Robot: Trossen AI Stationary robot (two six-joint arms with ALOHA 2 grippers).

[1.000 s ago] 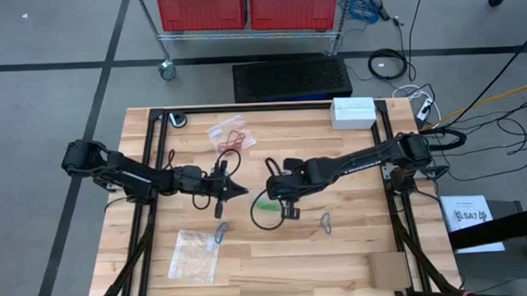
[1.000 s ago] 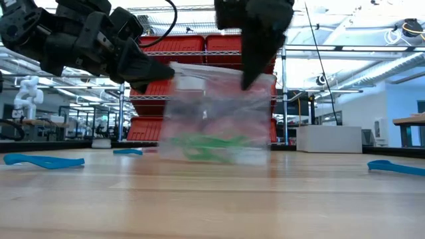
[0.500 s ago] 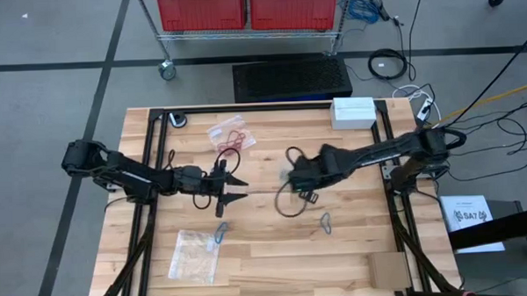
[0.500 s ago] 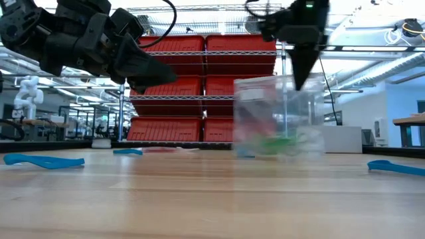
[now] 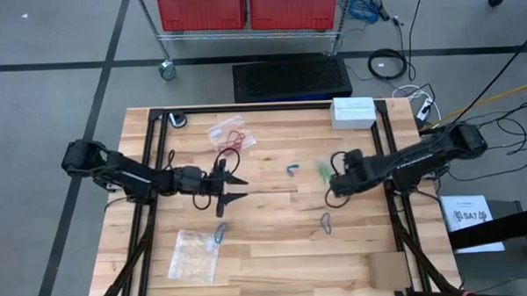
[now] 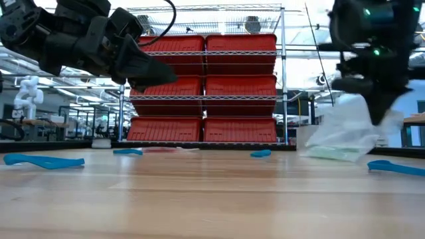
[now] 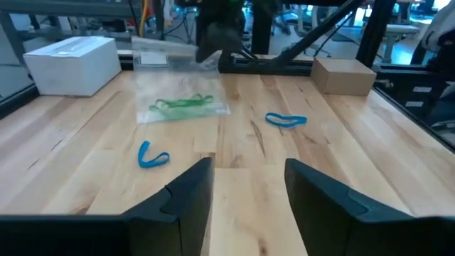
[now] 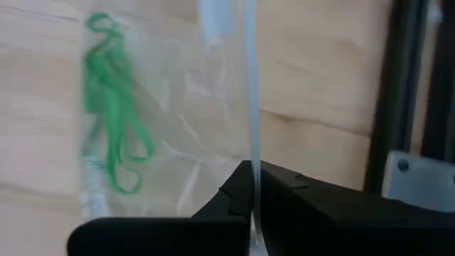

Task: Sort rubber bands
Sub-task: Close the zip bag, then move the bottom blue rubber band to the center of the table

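Note:
My right gripper [image 5: 337, 184] is near the table's right edge, shut on a clear plastic bag [image 6: 345, 133] that holds green rubber bands [image 8: 114, 142]. My left gripper [image 5: 236, 188] hovers open at the table's centre-left with nothing between its fingers [image 7: 186, 190]. Loose blue rubber bands lie flat on the wood: one at the centre [image 5: 292, 170], one near the front left [image 5: 221, 231] and one at the front right [image 5: 325, 221]. Red rubber bands [image 5: 232, 138] lie in a second clear bag at the back. My right gripper pinches the clear bag's top edge [image 8: 250, 142] between its two fingers [image 8: 231, 199], coming from above and slanting down. The bag hangs slack below the fingers, and its bottom with the green bands [image 6: 335, 154] rests on the table.
A third clear bag [image 5: 192, 254] lies at the front left. A white box [image 5: 353, 111] stands at the back right and a cardboard box [image 5: 389, 268] at the front right. Black rails run along the table's sides [image 5: 388, 135].
My left gripper has opened and stayed in place. My right gripper has swung from the table's centre toward the right edge, rolling its wrist and sinking a little, and has carried the bag of green bands along. A blue band now shows at the centre.

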